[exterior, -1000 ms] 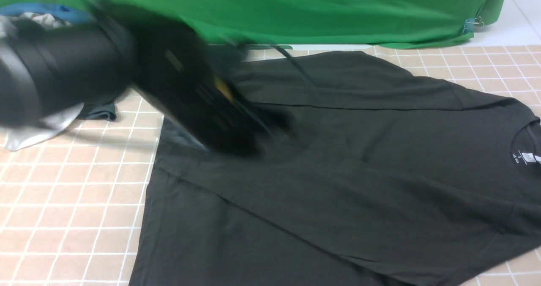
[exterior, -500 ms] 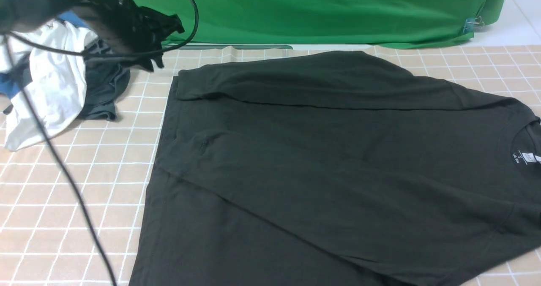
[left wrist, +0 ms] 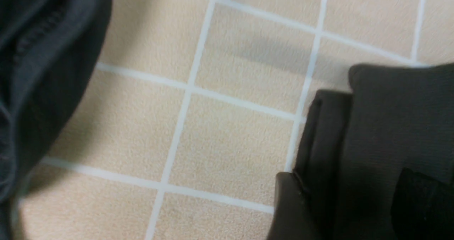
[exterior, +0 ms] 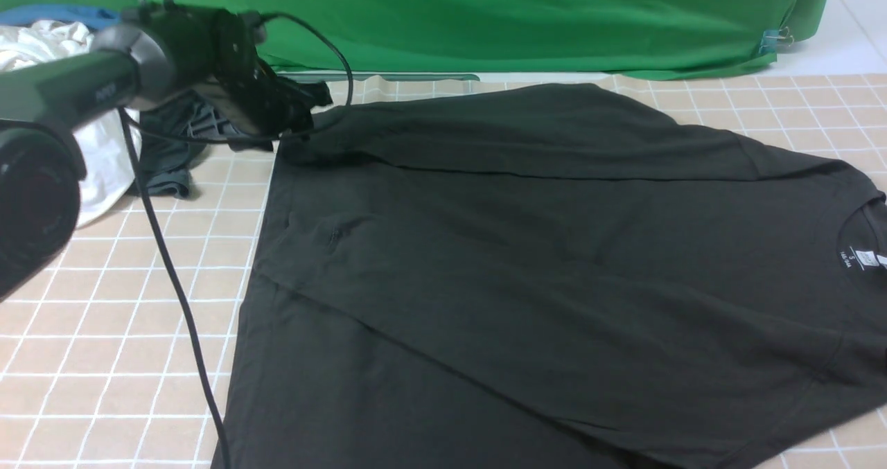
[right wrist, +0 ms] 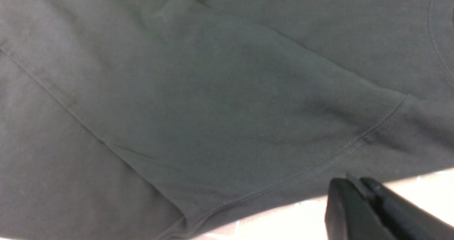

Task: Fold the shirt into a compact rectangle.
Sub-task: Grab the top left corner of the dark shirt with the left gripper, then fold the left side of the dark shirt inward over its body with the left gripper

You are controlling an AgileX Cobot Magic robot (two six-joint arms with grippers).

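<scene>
Shirt neck label — print too small, illegible

Shirt: plain black, reading charcoal in the light, with tone-on-tone stitching.
Neck label: white.
Table cover: beige-tan, with a regular grid of thin white lines forming squares.
Backdrop cloth: solid bright green.
Heaped garments: one white, one dark slate grey, one blue.
Left arm: black with dark grey sections.
Cable: black.
Floor: white.
</scene>
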